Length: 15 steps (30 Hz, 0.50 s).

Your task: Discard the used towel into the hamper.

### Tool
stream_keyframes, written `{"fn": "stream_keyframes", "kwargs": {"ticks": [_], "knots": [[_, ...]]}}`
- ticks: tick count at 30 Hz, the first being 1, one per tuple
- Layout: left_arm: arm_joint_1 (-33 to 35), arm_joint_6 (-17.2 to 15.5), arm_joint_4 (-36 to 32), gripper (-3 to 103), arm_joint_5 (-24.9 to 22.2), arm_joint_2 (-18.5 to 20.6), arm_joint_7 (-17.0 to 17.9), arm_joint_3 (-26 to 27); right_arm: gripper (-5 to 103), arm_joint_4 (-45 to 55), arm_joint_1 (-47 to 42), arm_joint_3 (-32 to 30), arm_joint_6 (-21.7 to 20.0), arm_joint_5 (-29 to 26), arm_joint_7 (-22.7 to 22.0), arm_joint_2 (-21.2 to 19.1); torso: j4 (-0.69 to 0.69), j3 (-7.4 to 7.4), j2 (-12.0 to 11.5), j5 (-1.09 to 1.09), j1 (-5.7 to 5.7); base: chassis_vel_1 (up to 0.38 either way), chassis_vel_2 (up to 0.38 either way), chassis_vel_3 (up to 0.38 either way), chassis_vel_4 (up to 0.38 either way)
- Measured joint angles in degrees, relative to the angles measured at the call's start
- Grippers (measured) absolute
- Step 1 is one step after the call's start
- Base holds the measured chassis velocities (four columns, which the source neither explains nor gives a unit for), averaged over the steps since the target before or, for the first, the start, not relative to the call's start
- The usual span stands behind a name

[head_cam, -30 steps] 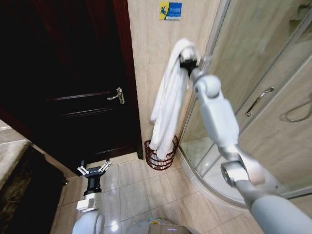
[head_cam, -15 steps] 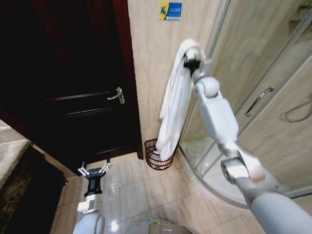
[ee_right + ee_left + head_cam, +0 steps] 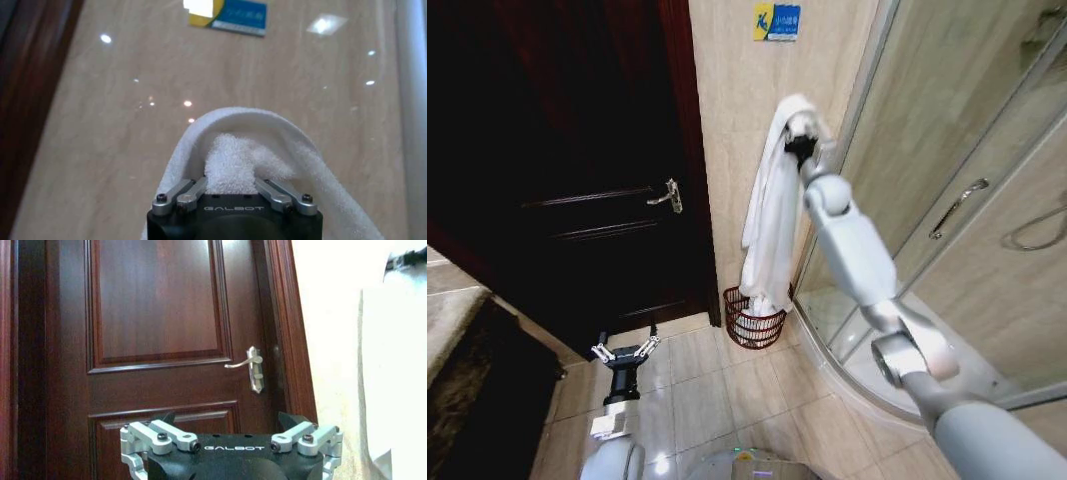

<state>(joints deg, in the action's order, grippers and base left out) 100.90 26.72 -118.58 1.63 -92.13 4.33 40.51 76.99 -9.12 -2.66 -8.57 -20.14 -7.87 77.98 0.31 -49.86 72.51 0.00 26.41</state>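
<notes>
A long white towel (image 3: 772,215) hangs from my right gripper (image 3: 800,138), which is raised high against the beige wall and shut on the towel's top fold. In the right wrist view the towel (image 3: 230,150) bulges between the jaws of my right gripper (image 3: 230,186). Its lower end dips into the hamper (image 3: 755,327), a small reddish-brown openwork basket on the floor in the corner. My left gripper (image 3: 625,353) is held well above the floor in front of the door, open and holding nothing. In the left wrist view my left gripper (image 3: 230,447) faces the door.
A dark wooden door (image 3: 587,170) with a metal lever handle (image 3: 670,197) stands left of the hamper. A curved glass shower enclosure (image 3: 957,180) lies to the right. A blue and yellow sign (image 3: 775,20) is on the wall above. Tiled floor (image 3: 717,390) lies in front.
My right arm has swung the towel a little to the left and lowered it, so its bottom end now sits inside the hamper. The left arm has stayed where it was.
</notes>
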Motion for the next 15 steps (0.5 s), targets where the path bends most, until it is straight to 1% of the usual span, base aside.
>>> {"fn": "stream_keyframes", "kwargs": {"ticks": [7, 9, 12, 13, 15], "knots": [[0.9, 0.3, -0.6, 100, -0.2, 0.0, 0.1, 0.3, 14, 3.5, -5.2, -0.7, -1.2, -0.9, -0.5, -0.6, 0.03, 0.02, 0.0, -0.01, -0.01, 0.000, 0.000, 0.000, 0.000], [0.9, 0.6, -0.6, 100, -0.3, 0.0, 0.1, 0.3, 14, 4.5, -9.2, -2.1, -1.4, -0.8, -0.4, -1.5, 0.00, 0.02, 0.0, -0.01, -0.01, 0.000, 0.000, 0.000, 0.000], [0.9, 0.7, -0.5, 100, -0.3, 0.0, 0.1, 0.3, 14, 5.3, -14.9, -4.1, -1.2, -0.1, 0.8, -2.7, -0.01, 0.01, 0.0, 0.01, 0.00, 0.000, 0.000, 0.000, 0.000], [0.9, 0.7, -0.5, 100, -0.3, 0.0, 0.1, 0.3, 14, 5.3, -14.9, -4.1, -1.2, -0.1, 0.8, -2.7, -0.01, 0.01, 0.0, 0.01, 0.00, 0.000, 0.000, 0.000, 0.000], [1.0, 0.9, -0.3, 100, -0.4, 0.0, 0.1, 0.3, 14, 5.3, -19.2, -5.7, -0.4, 1.7, 2.0, -3.5, -0.02, 0.01, 0.0, 0.02, -0.01, 0.000, 0.000, 0.000, 0.000]]}}
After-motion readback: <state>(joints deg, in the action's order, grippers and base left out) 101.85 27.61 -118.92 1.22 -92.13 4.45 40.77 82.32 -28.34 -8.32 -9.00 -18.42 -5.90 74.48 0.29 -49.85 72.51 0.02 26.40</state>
